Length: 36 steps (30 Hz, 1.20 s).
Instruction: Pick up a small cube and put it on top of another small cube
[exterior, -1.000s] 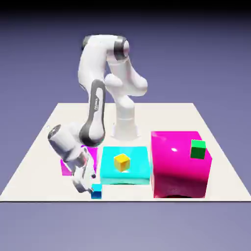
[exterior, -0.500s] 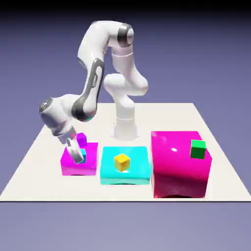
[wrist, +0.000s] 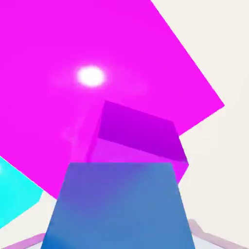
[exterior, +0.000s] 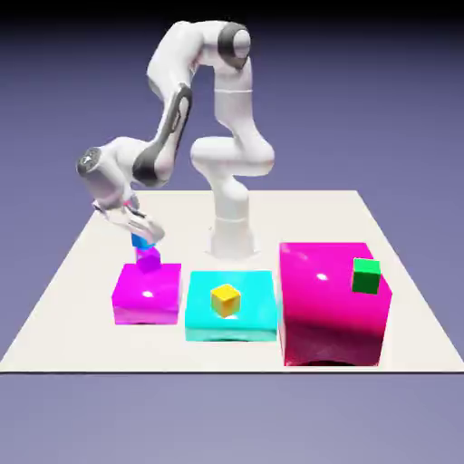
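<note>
1. The gripper [exterior: 142, 234] sits left of centre in the exterior view, with the blue cube [exterior: 140, 242] between its fingers, clamped on it as far as that view shows.
2. In the hand view the blue cube [wrist: 119, 206] fills the bottom middle of the frame. It hides the fingertips, so the grip itself can't be checked there.
3. The purple cube [exterior: 148, 260] rests on the flat magenta slab [exterior: 145, 294], directly under the blue cube in the exterior view. Whether the two cubes touch or a thin gap remains, I cannot tell.
4. In the hand view the purple cube [wrist: 141, 133] lies just above the blue one and a little to the right, which suggests the alignment may not be square.
5. Judged from this, the step in hand is the placing: the carry is over and the blue cube is at the stack.
6. The next move calls for centring the blue cube over the purple one, lowering until it sits flat, then spreading the fingers and lifting straight away so nothing is nudged.
</note>
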Each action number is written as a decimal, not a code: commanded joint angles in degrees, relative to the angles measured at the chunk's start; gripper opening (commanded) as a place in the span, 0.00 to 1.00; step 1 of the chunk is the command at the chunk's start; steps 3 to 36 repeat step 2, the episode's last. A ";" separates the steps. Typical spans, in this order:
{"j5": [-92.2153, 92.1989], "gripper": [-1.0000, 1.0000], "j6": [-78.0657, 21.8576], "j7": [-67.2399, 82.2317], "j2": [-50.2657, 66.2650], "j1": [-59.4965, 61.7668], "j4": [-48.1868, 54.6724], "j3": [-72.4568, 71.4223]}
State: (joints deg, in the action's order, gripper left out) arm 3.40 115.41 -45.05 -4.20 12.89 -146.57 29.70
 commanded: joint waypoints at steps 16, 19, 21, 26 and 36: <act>0.27 1.00 -2.49 -0.31 -0.93 -0.05 1.66 -0.10; 0.27 1.00 -2.49 -0.31 -0.93 -0.05 1.66 -0.10; 0.27 1.00 -2.49 -0.31 -0.93 -0.05 1.66 -0.10; 0.27 1.00 -2.49 -0.31 -0.93 -0.05 1.66 -0.10; 0.27 1.00 -2.49 -0.31 -0.93 -0.05 1.66 -0.10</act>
